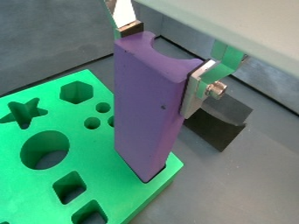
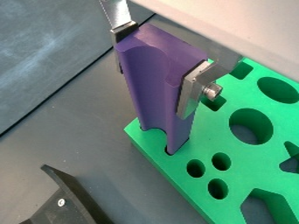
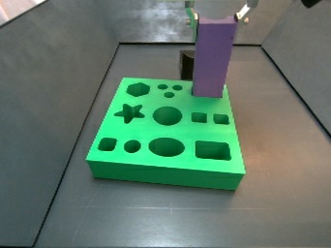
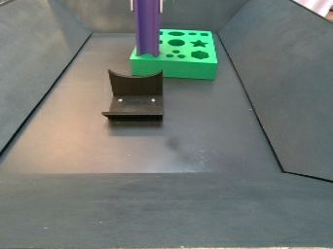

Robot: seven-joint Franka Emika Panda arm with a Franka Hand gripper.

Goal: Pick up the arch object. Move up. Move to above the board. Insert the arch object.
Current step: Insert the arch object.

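The arch object (image 1: 146,105), a tall purple block with a scooped top, stands upright with its lower end in a cut-out at a corner of the green board (image 1: 100,156). My gripper (image 1: 163,57) is shut on its upper part, one silver finger (image 1: 198,83) on each side. The same grip shows in a wrist view (image 2: 159,59), with the block (image 2: 158,87) entering the board (image 2: 260,109). In a side view the block (image 3: 212,56) rises from the board's far right corner (image 3: 168,172) under the gripper (image 3: 214,12). In a side view the block (image 4: 148,24) and board (image 4: 196,62) are far off.
The dark fixture (image 4: 134,94) stands on the grey floor near the board; it also shows in both wrist views (image 1: 222,118) (image 2: 70,197) and behind the block (image 3: 188,63). Sloped bin walls (image 4: 53,78) enclose the floor.
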